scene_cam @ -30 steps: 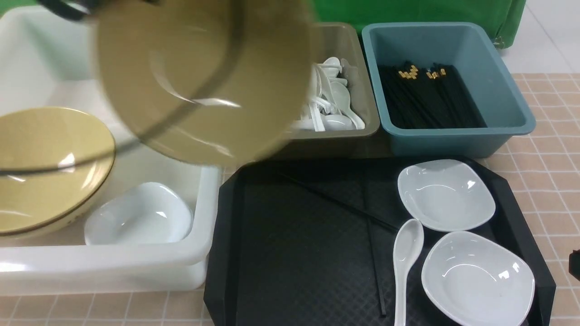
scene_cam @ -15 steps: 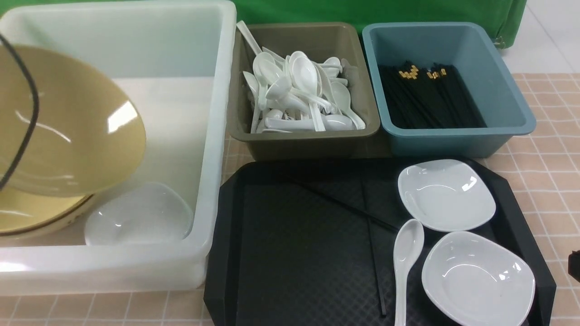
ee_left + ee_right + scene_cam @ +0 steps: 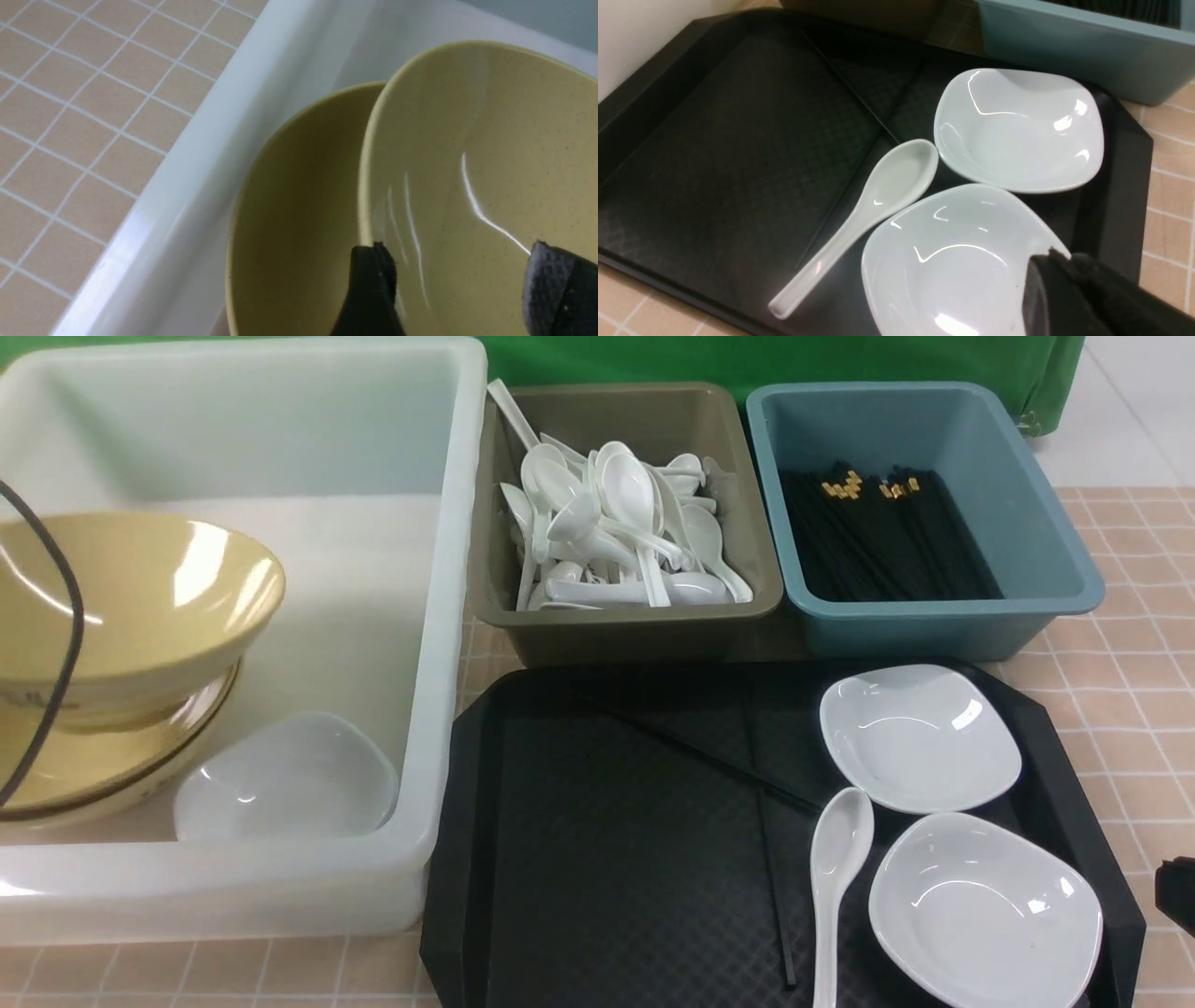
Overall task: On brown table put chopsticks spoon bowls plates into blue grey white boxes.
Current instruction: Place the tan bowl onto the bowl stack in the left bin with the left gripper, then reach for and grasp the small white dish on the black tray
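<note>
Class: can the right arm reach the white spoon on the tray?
Probably yes: the glossy white soup spoon lies uncovered on the black textured tray, and the shut right hand is close by.

no legible text, brands or numbers, dark marks on upper bowl [image 3: 140, 616] outer wall, unreadable

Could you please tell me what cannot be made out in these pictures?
- Front view: lower bowl mostly hidden under the upper bowl.
- Front view: chopsticks barely separable from the black tray.
- Right wrist view: near plate corner covered by the right claw.
- Left wrist view: left claw cut off at the edge.
</note>
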